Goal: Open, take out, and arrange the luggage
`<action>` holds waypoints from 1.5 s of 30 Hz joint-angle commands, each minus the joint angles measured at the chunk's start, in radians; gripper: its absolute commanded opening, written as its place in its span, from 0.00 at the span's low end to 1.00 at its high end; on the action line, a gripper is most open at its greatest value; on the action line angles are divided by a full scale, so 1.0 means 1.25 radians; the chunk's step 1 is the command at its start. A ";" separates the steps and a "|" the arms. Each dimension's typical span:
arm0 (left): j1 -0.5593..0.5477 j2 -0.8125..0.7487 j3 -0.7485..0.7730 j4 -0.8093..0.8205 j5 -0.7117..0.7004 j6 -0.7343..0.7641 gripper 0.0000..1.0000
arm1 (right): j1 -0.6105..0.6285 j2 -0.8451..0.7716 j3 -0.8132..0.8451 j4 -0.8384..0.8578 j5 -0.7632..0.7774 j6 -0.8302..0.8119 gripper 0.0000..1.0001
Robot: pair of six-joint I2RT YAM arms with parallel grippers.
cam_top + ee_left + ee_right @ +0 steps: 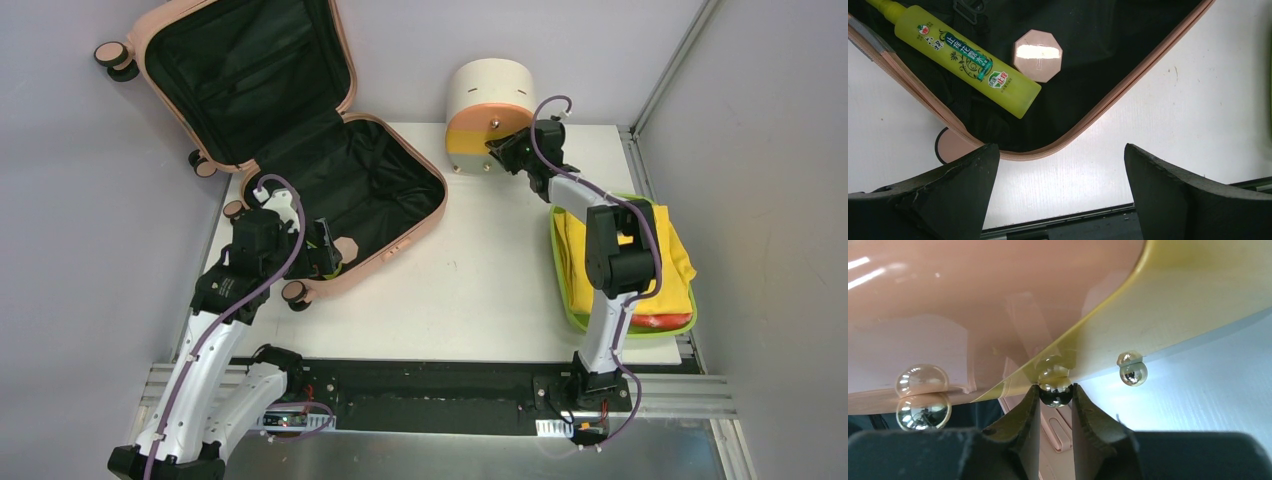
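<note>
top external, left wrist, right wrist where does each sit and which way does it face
Top external: fixed above and behind the bases, looking down on the table; both arms show.
Left wrist: on the left arm, looking down at the luggage corner holding a yellow-green bottle; left claw open at bottom.
Right wrist: on the right arm, close on the drawer unit; right claw shut on a knob.
Shared with top external: left wrist, the luggage; right wrist, the drawer unit.
</note>
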 commanded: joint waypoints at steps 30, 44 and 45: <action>-0.004 0.086 0.046 0.005 -0.063 0.048 0.84 | 0.031 -0.289 -0.245 -0.046 -0.025 -0.051 0.48; -0.002 0.314 0.151 0.008 -0.092 0.197 0.97 | 0.149 -0.609 -0.144 -0.589 0.009 -0.255 1.00; -0.001 0.344 0.163 0.008 -0.091 0.204 0.97 | 0.154 -0.622 -0.128 -0.648 0.019 -0.273 1.00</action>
